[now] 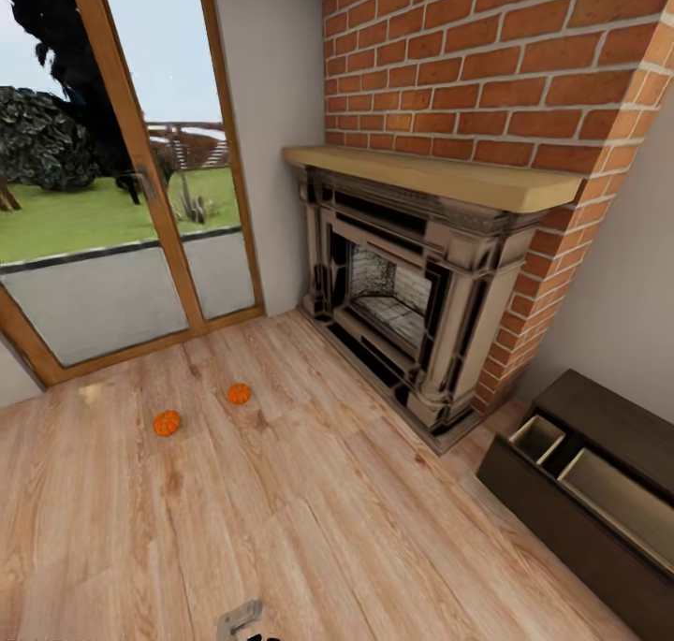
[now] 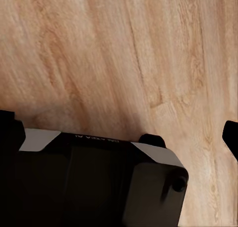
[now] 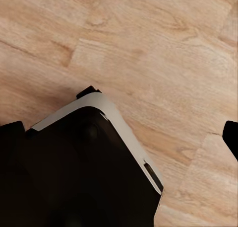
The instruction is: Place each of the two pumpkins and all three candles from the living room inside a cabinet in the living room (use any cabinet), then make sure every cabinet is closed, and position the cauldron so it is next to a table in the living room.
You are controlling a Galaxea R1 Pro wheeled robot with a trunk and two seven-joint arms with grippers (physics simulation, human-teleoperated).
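Two small orange pumpkins lie on the wood floor in the head view, one (image 1: 167, 423) to the left and one (image 1: 239, 393) a little farther back. A small pale patch (image 1: 91, 393) left of them is just light on the floor. The dark-brown cabinet (image 1: 552, 519) stands at the lower right with drawers open, their tan insides (image 1: 613, 502) showing. My left gripper (image 2: 119, 131) and right gripper (image 3: 120, 132) hang over bare floor and the robot's base, fingertips wide apart, open and holding nothing. The cauldron and the table are out of view.
A brick chimney with a stone fireplace (image 1: 402, 295) and wooden mantel fills the back right, beside the cabinet. A glass door with a wooden frame (image 1: 140, 182) stands at the back left. Open wood floor (image 1: 309, 510) lies between me and the pumpkins.
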